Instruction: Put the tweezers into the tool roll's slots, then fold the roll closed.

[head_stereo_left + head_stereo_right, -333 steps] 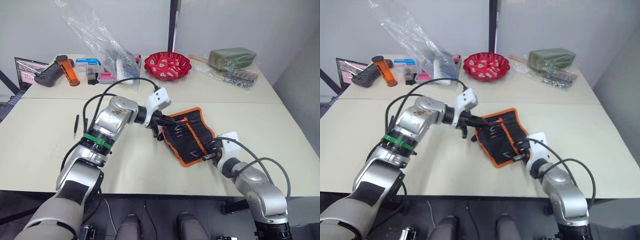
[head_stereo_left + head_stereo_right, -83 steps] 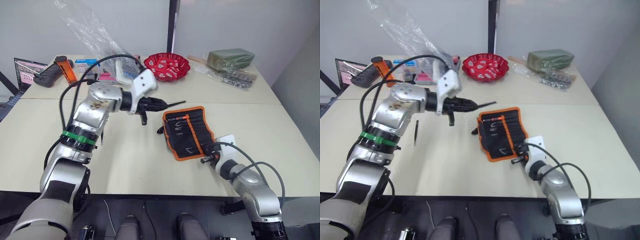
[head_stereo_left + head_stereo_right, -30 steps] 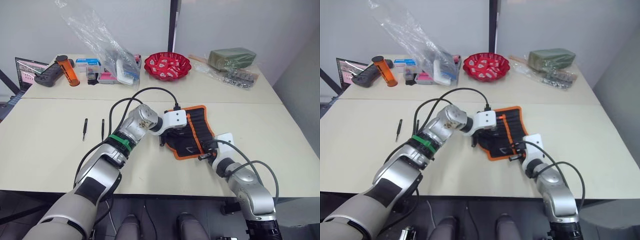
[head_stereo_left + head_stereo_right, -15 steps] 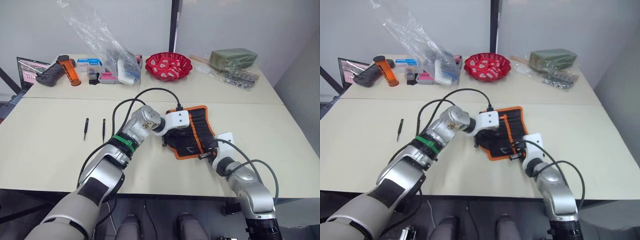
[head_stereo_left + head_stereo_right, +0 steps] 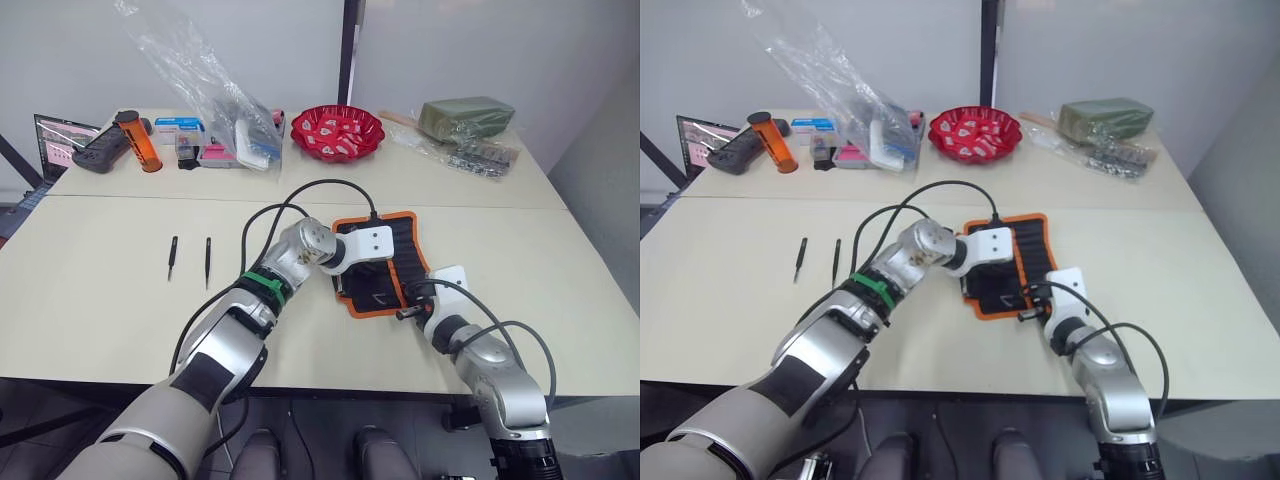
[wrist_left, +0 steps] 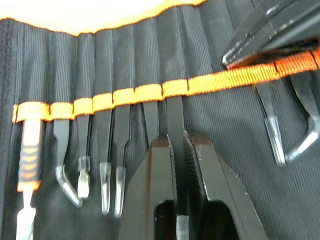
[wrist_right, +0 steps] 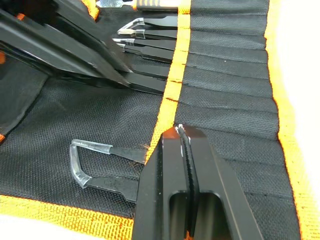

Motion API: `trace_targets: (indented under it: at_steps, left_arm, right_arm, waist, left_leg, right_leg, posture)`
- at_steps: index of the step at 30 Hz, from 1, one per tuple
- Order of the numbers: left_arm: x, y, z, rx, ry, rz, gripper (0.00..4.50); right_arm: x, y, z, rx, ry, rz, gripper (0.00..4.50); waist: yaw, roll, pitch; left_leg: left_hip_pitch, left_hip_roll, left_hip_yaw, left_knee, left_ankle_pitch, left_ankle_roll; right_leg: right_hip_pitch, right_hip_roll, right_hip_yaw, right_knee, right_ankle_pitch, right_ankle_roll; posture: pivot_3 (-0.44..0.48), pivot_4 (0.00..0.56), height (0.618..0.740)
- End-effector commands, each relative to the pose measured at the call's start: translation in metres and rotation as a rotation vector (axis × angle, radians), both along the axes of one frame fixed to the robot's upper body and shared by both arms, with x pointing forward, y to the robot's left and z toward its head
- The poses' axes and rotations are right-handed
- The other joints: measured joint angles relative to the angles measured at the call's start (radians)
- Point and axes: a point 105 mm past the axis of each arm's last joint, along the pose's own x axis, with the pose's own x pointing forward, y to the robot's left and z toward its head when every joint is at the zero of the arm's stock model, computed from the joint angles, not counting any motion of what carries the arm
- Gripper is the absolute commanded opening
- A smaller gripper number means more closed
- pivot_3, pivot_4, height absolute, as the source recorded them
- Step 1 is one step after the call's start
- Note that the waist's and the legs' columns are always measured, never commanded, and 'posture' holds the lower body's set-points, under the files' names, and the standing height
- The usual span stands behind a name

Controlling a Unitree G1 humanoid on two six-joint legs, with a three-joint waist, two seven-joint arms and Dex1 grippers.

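Roll [image 5: 398, 262] lies open on the bench [image 5: 90, 300], toward its right-front. Several tweezers already sit in the slots [image 6: 125, 95] along the orange band.

Left gripper [image 6: 176, 150] is over the roll, clamped on one tweezer [image 6: 174, 117] whose end is entering a slot just under the band, so the insert step is in hand. Next, I'd say: push it straight along the slot, release, then back out without snagging neighbours.

Right gripper [image 7: 181, 134] is closed on the band at the roll's near end, pinning it.

Two tweezers [image 5: 173, 256] are loose on the bench, well left of the roll, parallel and slightly apart. Plenty of bare bench between them and the roll for the left arm's fetch.

Roll's near edge is well back from the bench's front edge, so folding has room on that side. Clutter sits well behind the roll.
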Motion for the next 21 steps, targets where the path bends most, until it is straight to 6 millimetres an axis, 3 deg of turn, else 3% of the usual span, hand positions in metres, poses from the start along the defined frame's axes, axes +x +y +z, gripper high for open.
trace_targets:
  at_steps: [1, 13, 19, 21]
  left_arm:
    - [-0.003, -0.015, 0.003, -0.012, -0.034, -0.036, 0.04]
    - [-0.013, -0.048, 0.003, -0.083, -0.063, -0.086, 0.04]
    - [-0.013, -0.051, 0.009, -0.121, -0.049, -0.076, 0.04]
    - [-0.01, -0.047, 0.011, -0.131, -0.027, -0.064, 0.89]
  right_arm:
    - [-0.006, 0.012, -0.01, 0.014, 0.036, 0.043, 0.0]
    - [-0.009, 0.012, -0.013, 0.023, 0.041, 0.032, 0.0]
    - [-0.012, 0.012, -0.014, 0.026, 0.046, 0.027, 0.0]
    - [-0.013, 0.012, -0.015, 0.026, 0.048, 0.027, 0.0]
  waist:
    - [0.0, 0.0, 0.0]
    - [0.006, 0.0, -0.001]
    - [0.013, 0.0, -0.001]
    - [0.012, 0.0, -0.001]
  left_leg:
    - [0.0, 0.0, 0.0, 0.0, 0.0, 0.0]
    - [0.0, -0.001, 0.0, 0.001, 0.0, 0.0]
    - [0.0, -0.001, -0.001, 0.001, 0.0, 0.0]
    - [0.0, -0.001, -0.001, 0.001, 0.0, 0.0]
  right_leg:
    - [0.0, 0.0, 0.0, 0.0, 0.0, 0.0]
    - [0.001, 0.0, 0.0, 0.0, -0.001, 0.001]
    - [0.001, -0.001, 0.0, -0.001, -0.001, 0.001]
    - [0.001, -0.001, 0.0, -0.001, -0.001, 0.001]
  posture:
    - [0.0, 0.15, 0.735]
    - [0.0, 0.15, 0.735]
    - [0.0, 0.15, 0.735]
    - [0.0, 0.15, 0.735]
